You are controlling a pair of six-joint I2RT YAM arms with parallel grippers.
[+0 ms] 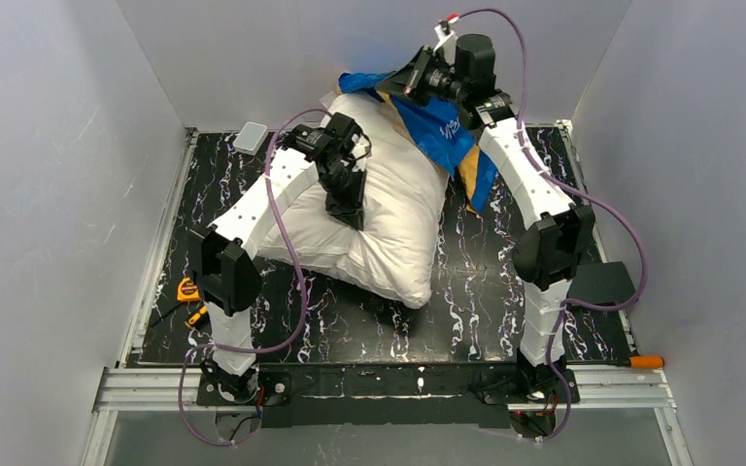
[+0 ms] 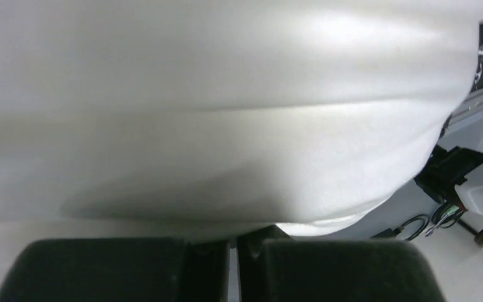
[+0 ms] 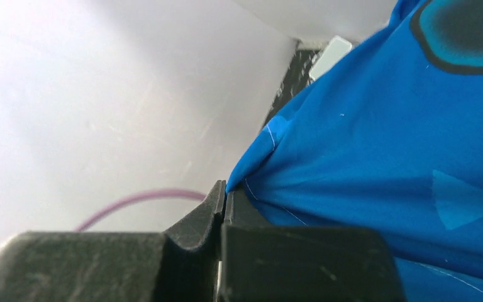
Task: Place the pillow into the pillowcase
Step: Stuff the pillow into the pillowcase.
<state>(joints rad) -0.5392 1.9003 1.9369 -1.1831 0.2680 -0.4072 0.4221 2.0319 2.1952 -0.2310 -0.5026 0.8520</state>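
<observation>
The white pillow lies at an angle on the black marbled table. My left gripper points down onto about its middle. In the left wrist view the pillow fills the frame, and the gripper is shut with its tips pinched into the white fabric. The blue pillowcase is lifted behind the pillow's far corner, orange reverse hanging on the right. My right gripper holds it up high at the back. In the right wrist view that gripper is shut on a bunched edge of the pillowcase.
Grey walls close in the table on three sides. A small white box sits at the far left corner. An orange tool lies by the left arm, a black pad on the right, and an orange handle at the near right edge.
</observation>
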